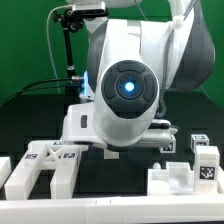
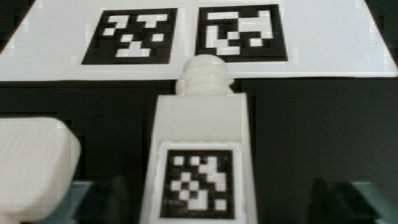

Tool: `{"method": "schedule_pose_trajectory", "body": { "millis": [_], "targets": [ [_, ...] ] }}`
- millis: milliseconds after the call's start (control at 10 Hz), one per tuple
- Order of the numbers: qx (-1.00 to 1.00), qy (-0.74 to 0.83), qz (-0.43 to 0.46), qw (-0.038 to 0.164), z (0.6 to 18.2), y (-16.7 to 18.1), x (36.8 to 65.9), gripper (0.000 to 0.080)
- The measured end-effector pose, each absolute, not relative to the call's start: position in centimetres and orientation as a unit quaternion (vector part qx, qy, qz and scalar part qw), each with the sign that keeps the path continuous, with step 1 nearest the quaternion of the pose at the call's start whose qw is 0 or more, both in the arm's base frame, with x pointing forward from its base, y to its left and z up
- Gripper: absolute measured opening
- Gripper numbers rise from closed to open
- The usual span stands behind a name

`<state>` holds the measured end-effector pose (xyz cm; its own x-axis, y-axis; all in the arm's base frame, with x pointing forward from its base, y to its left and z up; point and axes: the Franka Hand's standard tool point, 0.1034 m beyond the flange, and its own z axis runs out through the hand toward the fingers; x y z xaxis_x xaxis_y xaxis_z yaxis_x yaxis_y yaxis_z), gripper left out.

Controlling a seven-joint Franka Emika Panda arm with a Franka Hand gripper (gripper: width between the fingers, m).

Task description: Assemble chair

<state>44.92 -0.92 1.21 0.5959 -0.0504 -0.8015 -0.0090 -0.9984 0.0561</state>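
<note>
In the wrist view a white chair leg lies lengthwise on the black table. It has a rounded peg at its far end and a marker tag on its top face. My gripper is open. Its dark fingers stand either side of the leg's near end, with a gap on each side. In the exterior view the arm's own body hides the gripper and all but one end of the leg.
The marker board lies just beyond the peg. A rounded white part lies beside the leg. In the exterior view, tagged white chair parts lie at the left and right.
</note>
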Motion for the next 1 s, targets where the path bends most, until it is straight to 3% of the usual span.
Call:
{"method": "schedule_pose_trajectory", "body": {
  "millis": [100, 200, 300, 900, 1000],
  "targets": [
    [0.893, -0.017, -0.449, 0.023, 1.2, -0.9, 44.9, 0.0391],
    [0.893, -0.017, -0.449, 0.023, 1.2, -0.9, 44.9, 0.0391],
    [0.893, -0.017, -0.449, 0.023, 1.2, -0.9, 44.9, 0.0284],
    [0.895, -0.016, -0.446, 0.022, 1.5, -0.8, 45.2, 0.0285],
    [0.904, -0.009, -0.428, 0.006, 3.6, 0.1, 47.0, 0.0285]
  ]
}}
